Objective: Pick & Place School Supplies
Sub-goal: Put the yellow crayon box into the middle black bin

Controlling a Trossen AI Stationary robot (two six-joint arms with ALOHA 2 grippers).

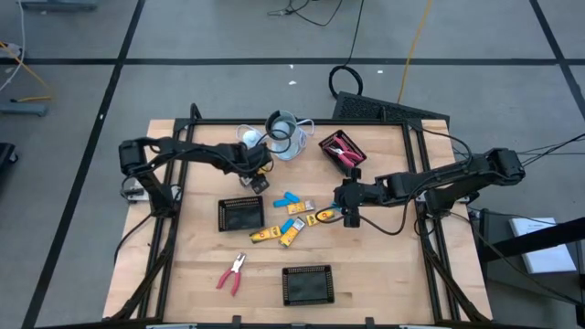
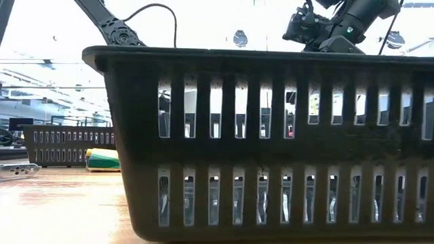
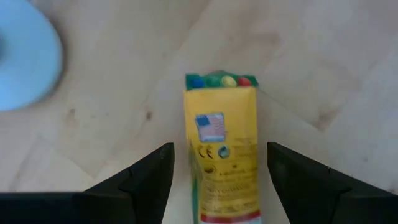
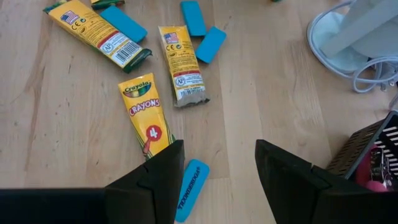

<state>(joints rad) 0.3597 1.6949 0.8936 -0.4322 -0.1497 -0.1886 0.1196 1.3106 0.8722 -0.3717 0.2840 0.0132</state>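
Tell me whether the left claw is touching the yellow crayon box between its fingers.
Cannot tell. In the left wrist view the crayon box sits between the left claw's open fingers with pale strips on both sides, but contact lower down is hidden.

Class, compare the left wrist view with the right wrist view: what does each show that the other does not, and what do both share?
Only the left wrist view shows a single yellow crayon pack lying between the open left tool fingers. Only the right wrist view shows four crayon packs, several blue erasers, and a black tray holding something pink, with the right tool open and empty above them. Both share the wooden table.
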